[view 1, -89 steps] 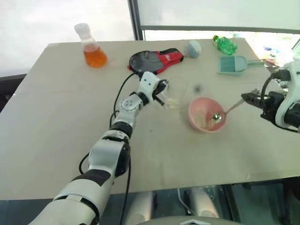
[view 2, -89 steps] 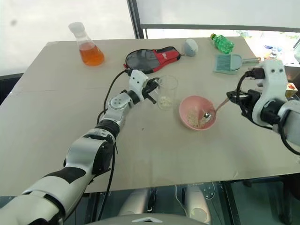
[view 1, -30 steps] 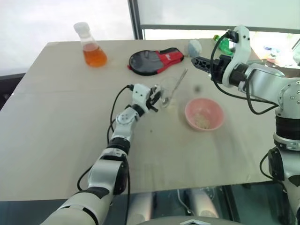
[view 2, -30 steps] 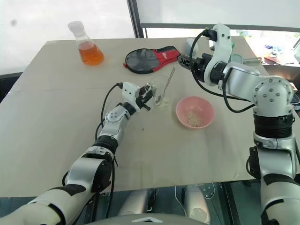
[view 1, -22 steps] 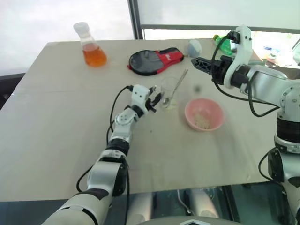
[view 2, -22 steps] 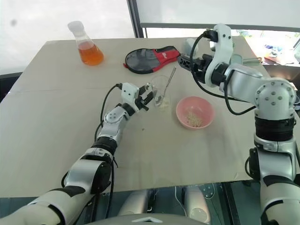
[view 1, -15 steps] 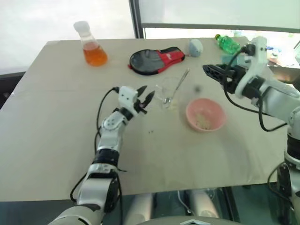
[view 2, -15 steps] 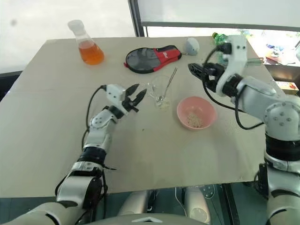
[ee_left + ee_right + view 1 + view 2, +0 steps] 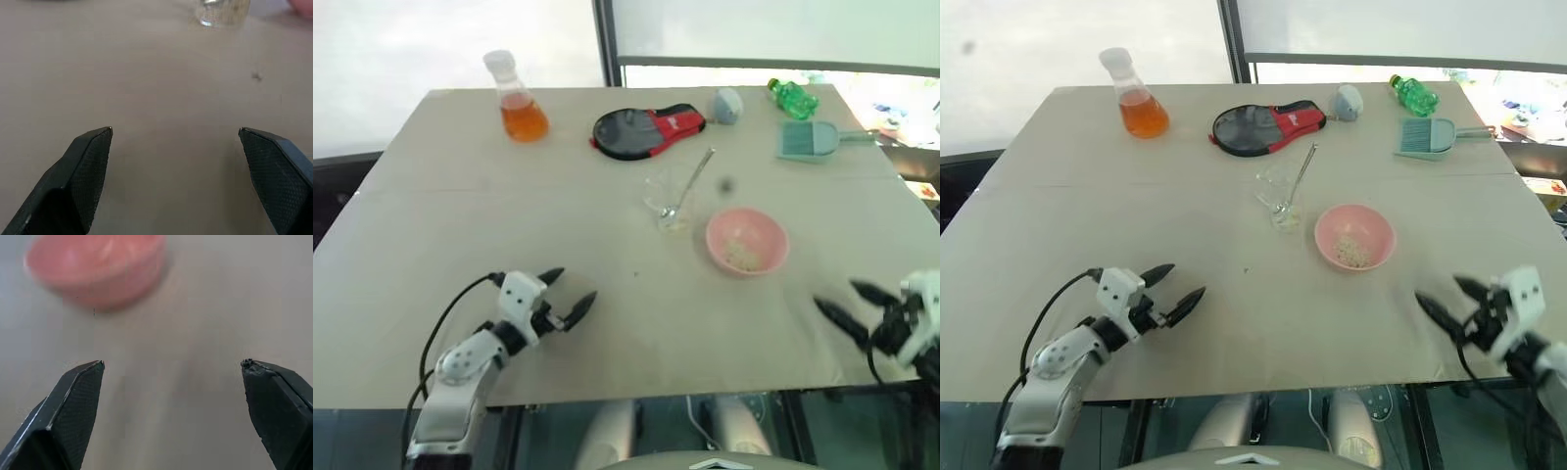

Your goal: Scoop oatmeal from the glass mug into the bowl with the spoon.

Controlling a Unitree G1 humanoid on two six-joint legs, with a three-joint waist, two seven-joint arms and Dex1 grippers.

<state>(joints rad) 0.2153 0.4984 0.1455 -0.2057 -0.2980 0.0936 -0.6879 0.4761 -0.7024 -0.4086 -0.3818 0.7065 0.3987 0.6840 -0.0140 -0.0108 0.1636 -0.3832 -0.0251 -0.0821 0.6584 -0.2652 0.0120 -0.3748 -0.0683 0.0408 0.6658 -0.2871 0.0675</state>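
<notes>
Grippers first: the left gripper (image 9: 566, 296) and right gripper (image 9: 1442, 299) both hover spread wide and empty over the near table edge. Well beyond them, the slim silver metal spoon (image 9: 1299, 178) leans in the small clear glass mug (image 9: 1278, 196), just beside the round pink bowl (image 9: 1354, 236) with pale oatmeal (image 9: 1353, 253).

You get bright, even daylight from the windows behind the table (image 9: 431, 245), washed out white at the top. Shadows are faint. The right gripper (image 9: 865, 315) smears with motion blur, and the bowl (image 9: 95, 267) is soft and out of focus in the right wrist view.
</notes>
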